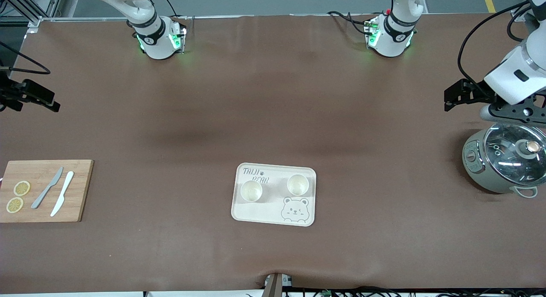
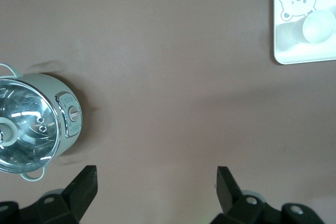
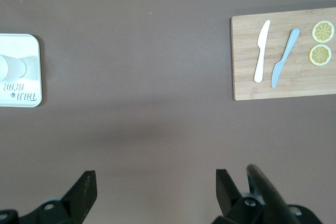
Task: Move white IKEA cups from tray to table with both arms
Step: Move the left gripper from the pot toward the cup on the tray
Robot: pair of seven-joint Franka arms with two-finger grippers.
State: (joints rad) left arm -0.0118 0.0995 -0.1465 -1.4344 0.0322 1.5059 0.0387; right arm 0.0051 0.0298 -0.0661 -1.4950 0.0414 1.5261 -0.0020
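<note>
Two white IKEA cups stand upright on the cream bear-printed tray (image 1: 273,220), one toward the right arm's end (image 1: 251,190), one toward the left arm's end (image 1: 297,184). The left wrist view shows one cup (image 2: 318,27) beside the bear print, and the right wrist view shows the edge of the other cup (image 3: 10,68). My left gripper (image 1: 448,100) (image 2: 156,182) is open and empty above the table beside the pot. My right gripper (image 1: 51,101) (image 3: 156,184) is open and empty above the table at the right arm's end.
A grey-green pot with a glass lid (image 1: 505,160) (image 2: 31,124) stands at the left arm's end. A wooden cutting board (image 1: 81,177) (image 3: 247,77) with two knives and two lemon slices lies at the right arm's end. Brown table surrounds the tray.
</note>
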